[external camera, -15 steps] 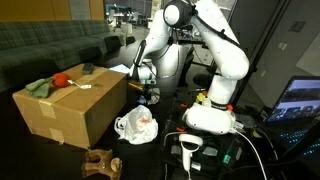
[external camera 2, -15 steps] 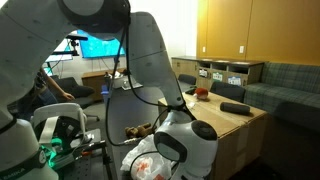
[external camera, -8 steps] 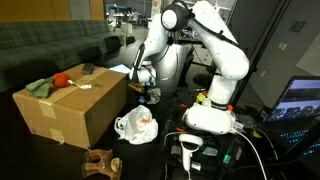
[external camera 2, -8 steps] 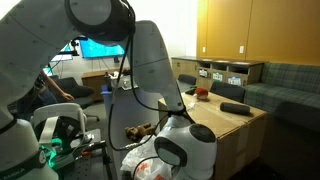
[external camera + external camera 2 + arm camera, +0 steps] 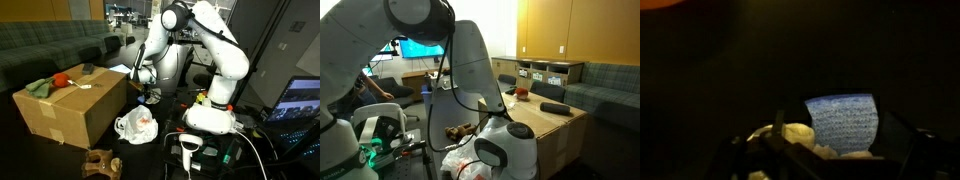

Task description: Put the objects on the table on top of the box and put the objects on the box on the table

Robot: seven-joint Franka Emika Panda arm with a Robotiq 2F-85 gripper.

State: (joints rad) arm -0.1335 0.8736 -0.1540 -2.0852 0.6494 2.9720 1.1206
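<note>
The brown cardboard box [image 5: 70,105] [image 5: 548,117] stands on the dark table [image 5: 165,135]. On its top lie a green cloth [image 5: 40,88], a red object [image 5: 62,79] [image 5: 523,93] and a flat black object [image 5: 88,69] [image 5: 553,107]. My gripper [image 5: 146,80] hangs open just off the box's end, above small objects [image 5: 150,97] on the table. In the wrist view a blue woven cup-like thing [image 5: 843,122] and a pale yellow lump [image 5: 792,134] lie below the gripper [image 5: 836,142], whose fingers barely show in the dark. A white plastic bag [image 5: 137,126] lies on the table.
A brown object [image 5: 100,162] [image 5: 460,130] lies near the table's front edge. A white VR controller [image 5: 190,149] and cables sit by the robot base [image 5: 210,118]. A grey-green sofa [image 5: 50,45] runs behind the box. The arm hides much of one exterior view.
In an exterior view the arm's upper link shifted slightly a second ago. Since then nothing has visibly moved, and the gripper stays open.
</note>
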